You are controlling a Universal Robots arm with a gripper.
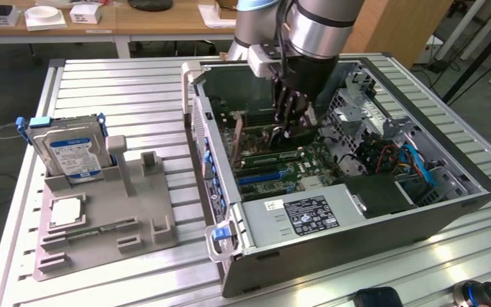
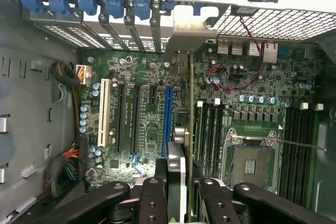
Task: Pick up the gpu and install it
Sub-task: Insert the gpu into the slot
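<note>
Your black fingers (image 2: 152, 203) clamp narrowly on the thin, flat gpu (image 2: 177, 174), edge-on over the green motherboard (image 2: 152, 72) in the grey metal case (image 1: 331, 256); its slot contact is unclear.

Your end effector (image 2: 181, 176) looks matt black, the gpu (image 2: 190, 39) bracket's dull grey metal, and the counter's (image 1: 126, 83) ribbed, satiny metal.

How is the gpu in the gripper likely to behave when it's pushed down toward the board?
Probably stiff: the gpu stands straight and edge-on in the gripper, with no sag. It is likely light, being so thin. Pushed off-line, it could tilt, since it stands on a narrow edge above the motherboard.
</note>
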